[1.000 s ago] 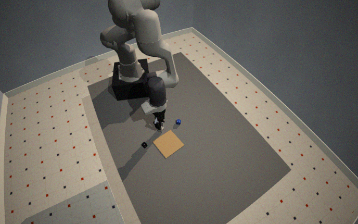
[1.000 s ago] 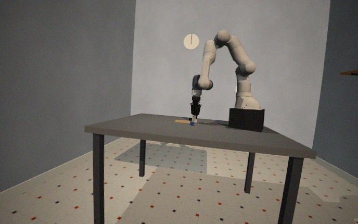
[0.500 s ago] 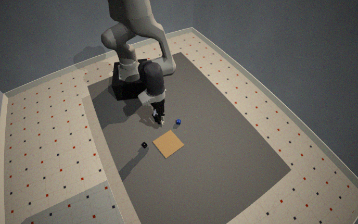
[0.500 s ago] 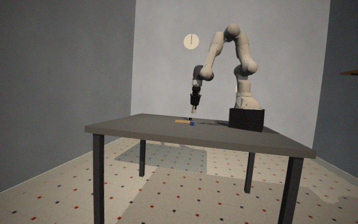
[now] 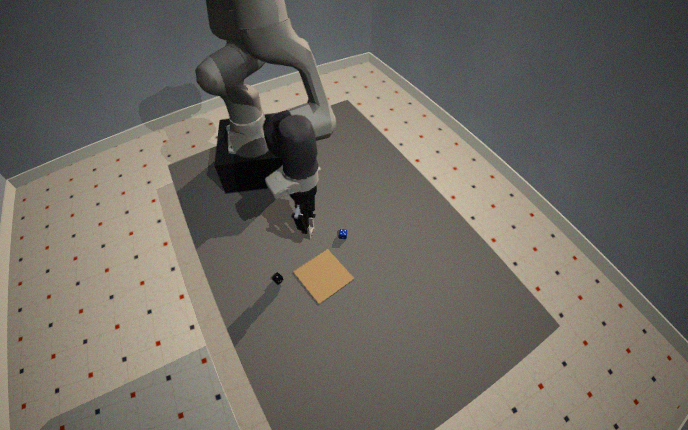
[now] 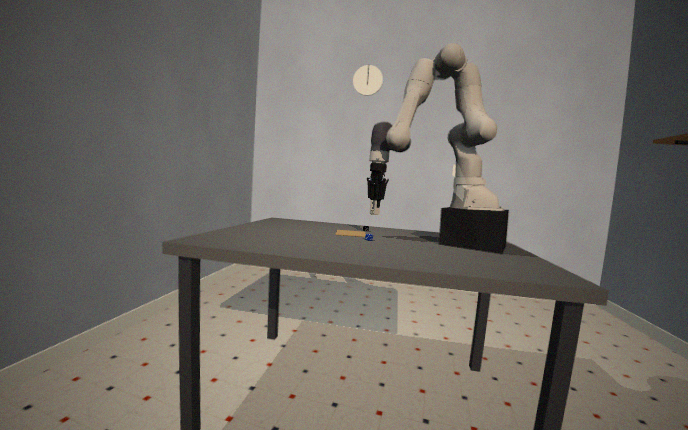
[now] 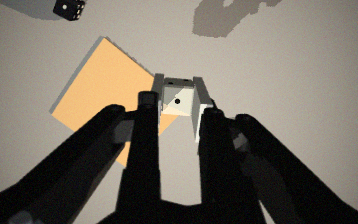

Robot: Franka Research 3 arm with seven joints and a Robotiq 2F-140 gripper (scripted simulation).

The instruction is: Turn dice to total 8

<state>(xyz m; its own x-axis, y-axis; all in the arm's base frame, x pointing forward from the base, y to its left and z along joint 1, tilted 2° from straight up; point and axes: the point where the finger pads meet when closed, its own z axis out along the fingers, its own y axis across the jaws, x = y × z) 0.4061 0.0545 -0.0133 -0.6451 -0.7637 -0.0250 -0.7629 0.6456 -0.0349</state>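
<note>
Gray table (image 5: 405, 283) has no dice on the orange mat (image 5: 323, 275) yet: the gripper (image 7: 177, 107) holds the white die (image 7: 176, 100) up high, while the blue die (image 5: 342, 233) and black die (image 5: 277, 277) sit beside the mat.

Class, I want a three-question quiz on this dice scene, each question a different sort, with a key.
1. True or false: the white die rests on the table.
2. How many dice lie on the mat? A) none B) one C) two
3. Fill in: the blue die and the ____ die sit on the table beside the mat.

Key: 1 false, the hand holds it in the air; 2 A; 3 black.
</note>
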